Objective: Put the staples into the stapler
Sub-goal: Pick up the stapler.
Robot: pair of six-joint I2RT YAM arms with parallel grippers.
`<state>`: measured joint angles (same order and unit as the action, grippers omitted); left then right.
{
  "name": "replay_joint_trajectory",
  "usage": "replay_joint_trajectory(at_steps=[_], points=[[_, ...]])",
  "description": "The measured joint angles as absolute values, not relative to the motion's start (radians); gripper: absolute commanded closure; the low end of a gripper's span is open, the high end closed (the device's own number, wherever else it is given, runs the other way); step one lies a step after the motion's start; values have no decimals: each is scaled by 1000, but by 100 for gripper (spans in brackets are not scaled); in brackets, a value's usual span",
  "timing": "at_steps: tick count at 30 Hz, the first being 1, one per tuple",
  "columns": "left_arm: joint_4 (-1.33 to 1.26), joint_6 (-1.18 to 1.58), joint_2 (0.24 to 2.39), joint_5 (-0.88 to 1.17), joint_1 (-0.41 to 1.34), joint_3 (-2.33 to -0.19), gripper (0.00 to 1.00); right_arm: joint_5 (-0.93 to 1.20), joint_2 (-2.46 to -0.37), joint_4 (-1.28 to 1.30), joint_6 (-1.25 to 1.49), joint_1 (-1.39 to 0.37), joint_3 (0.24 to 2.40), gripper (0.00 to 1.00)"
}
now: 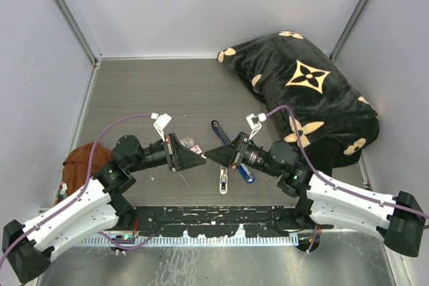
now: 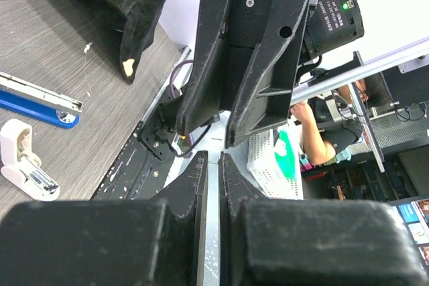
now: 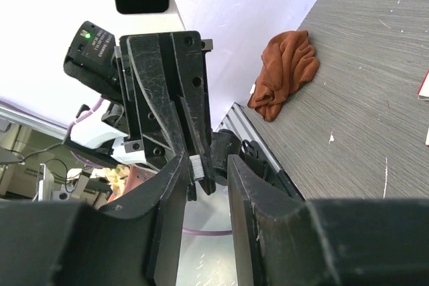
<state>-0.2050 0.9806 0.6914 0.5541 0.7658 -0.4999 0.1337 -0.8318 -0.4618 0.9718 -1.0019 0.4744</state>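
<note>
Two robot arms meet above the middle of a grey wood-grain table [image 1: 154, 92], their grippers tip to tip. The left gripper [image 2: 213, 162] is closed down to a thin slit. The right wrist view shows it pinching the staples [image 3: 196, 165], a small silvery ribbed block, at its fingertips and in mid-air. The right gripper [image 3: 206, 160] is partly open, with one finger on each side of the staples. It cannot be told whether those fingers touch the block.

The stapler [image 2: 40, 104], blue with a silver channel, lies opened out on the table. It sits just right of the meeting point and partly under the right arm. A small white oblong piece [image 1: 223, 182] lies just on its near side. A rust-brown cloth [image 1: 84, 159] lies at the left edge. A black cushion [image 1: 301, 92] with cream flowers fills the far right corner.
</note>
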Motion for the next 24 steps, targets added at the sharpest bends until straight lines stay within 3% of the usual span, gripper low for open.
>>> replay_joint_trajectory(at_steps=[5, 13, 20, 22, 24], points=[[-204, 980, 691, 554, 765, -500, 100, 146, -853, -473, 978, -1006, 474, 75], [-204, 981, 688, 553, 766, -500, 100, 151, -848, -494, 987, -1008, 467, 76], [-204, 981, 685, 553, 766, -500, 98, 151, -844, -524, 1005, -1009, 452, 88], [-204, 981, 685, 553, 766, -500, 82, 152, -842, -531, 1006, -1009, 448, 90], [-204, 983, 685, 553, 766, -500, 56, 151, -842, -535, 1009, -1009, 446, 90]])
